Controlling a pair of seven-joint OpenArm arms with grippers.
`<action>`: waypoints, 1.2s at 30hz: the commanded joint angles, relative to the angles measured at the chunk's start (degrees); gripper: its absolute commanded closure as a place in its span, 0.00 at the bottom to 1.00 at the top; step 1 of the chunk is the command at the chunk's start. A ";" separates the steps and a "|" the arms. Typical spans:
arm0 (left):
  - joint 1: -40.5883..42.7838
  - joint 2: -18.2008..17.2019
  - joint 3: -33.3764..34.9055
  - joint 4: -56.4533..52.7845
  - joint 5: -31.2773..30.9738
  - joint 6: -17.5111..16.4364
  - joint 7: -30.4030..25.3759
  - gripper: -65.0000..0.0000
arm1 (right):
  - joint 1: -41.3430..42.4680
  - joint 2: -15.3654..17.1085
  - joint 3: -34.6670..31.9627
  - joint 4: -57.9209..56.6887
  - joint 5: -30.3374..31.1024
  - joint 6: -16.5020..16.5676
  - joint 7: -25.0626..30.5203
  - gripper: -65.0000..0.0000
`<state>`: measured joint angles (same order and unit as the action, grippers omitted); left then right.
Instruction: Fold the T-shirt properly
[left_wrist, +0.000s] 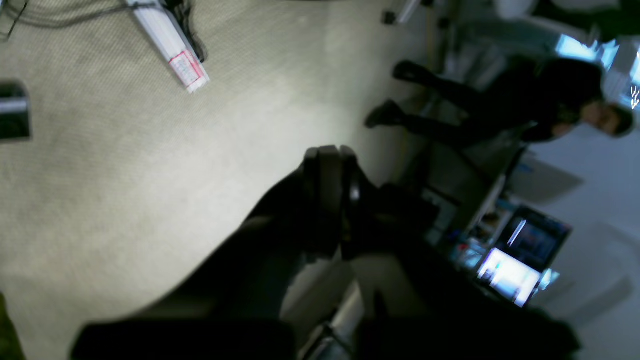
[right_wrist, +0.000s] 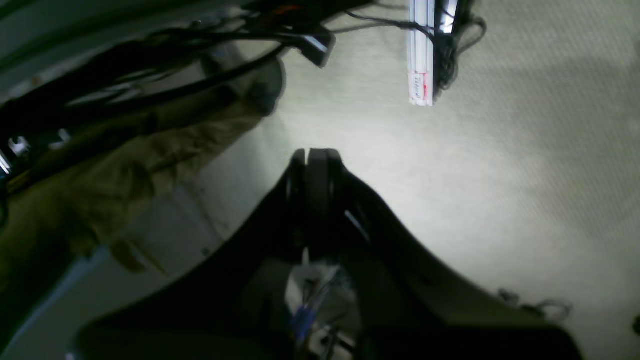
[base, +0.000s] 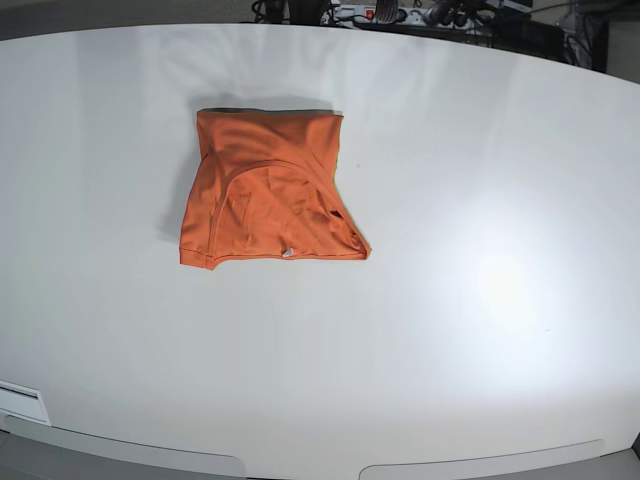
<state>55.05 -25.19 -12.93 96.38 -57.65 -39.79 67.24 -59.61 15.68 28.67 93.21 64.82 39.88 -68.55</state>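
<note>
wide white table (base: 480, 300), bare but for the t-shirt (base: 268, 195): orange, folded to a compact rumpled square, lying slightly left of centre. left gripper (left_wrist: 329, 152) and right gripper (right_wrist: 315, 154) clenched on nothing, above pale carpet.

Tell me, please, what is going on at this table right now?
An orange T-shirt lies folded into a compact, roughly square bundle on the white table, and nothing is touching it. Neither arm shows in the base view. The left gripper and the right gripper both look shut and empty, with only carpeted floor beyond them, away from the shirt. The fold appears done or nearly so.
</note>
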 joint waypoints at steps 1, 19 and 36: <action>-1.22 -0.37 1.57 -2.80 1.27 -0.21 -1.38 1.00 | 0.68 0.90 -1.73 -1.95 -2.19 0.12 2.10 1.00; -36.63 7.26 21.44 -58.05 37.20 2.40 -49.07 1.00 | 33.40 -0.44 -30.53 -45.16 -46.12 -4.90 45.94 1.00; -40.04 19.63 30.86 -64.89 45.48 31.74 -66.36 1.00 | 39.45 -9.40 -41.53 -49.62 -60.85 -27.54 55.95 1.00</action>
<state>14.87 -5.74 17.89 31.11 -11.73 -7.73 1.45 -19.99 6.17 -12.78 43.31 3.84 12.16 -13.08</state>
